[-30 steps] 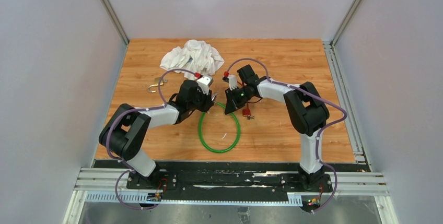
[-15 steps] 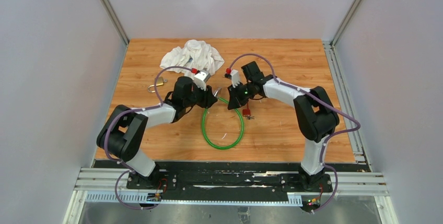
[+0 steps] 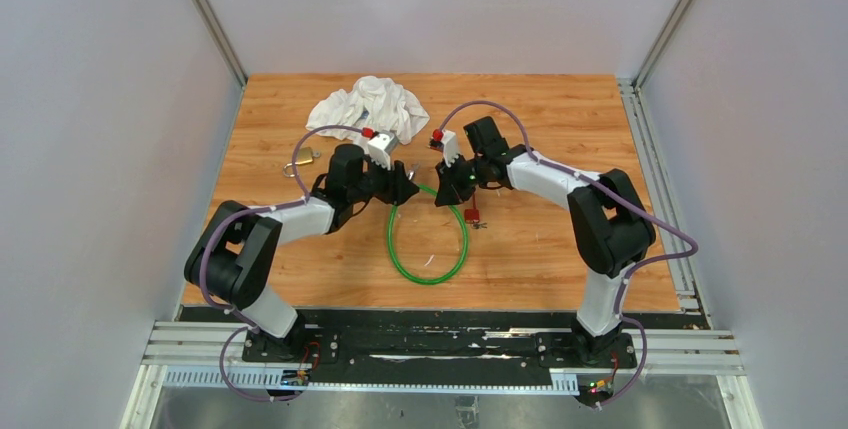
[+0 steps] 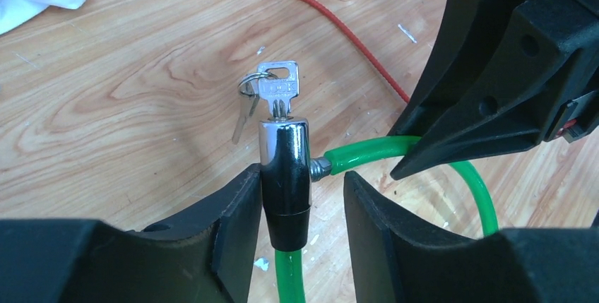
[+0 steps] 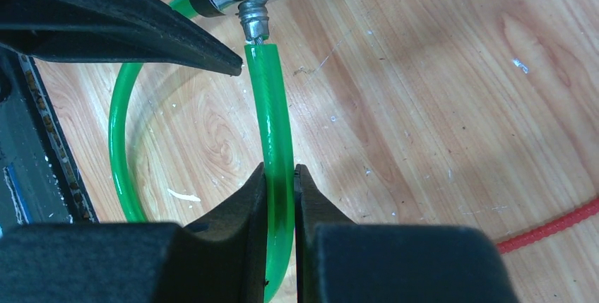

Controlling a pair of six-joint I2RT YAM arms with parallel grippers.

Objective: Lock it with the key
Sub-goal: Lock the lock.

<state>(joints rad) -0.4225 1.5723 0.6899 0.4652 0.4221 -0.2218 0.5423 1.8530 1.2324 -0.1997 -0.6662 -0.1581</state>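
The wooden table (image 3: 560,119) carries a crumpled white cloth (image 3: 368,107) at 12 o'clock in the overhead view. The green cable (image 5: 272,119) lies in a loop at the centre, with both arms meeting over its far end. The right gripper (image 5: 279,170) is clamped tight on the cable just short of its metal tip. The left gripper (image 4: 300,179) is partly spread around the lock barrel (image 4: 284,169). One finger touches the barrel and the other stands clear of it. The cable's tip meets the barrel's side at 3 o'clock in the left wrist view. A brass padlock (image 3: 300,157) lies at 9 o'clock of the left gripper. The key (image 4: 279,90) sits in the barrel's chrome end, pointing to 12 o'clock.
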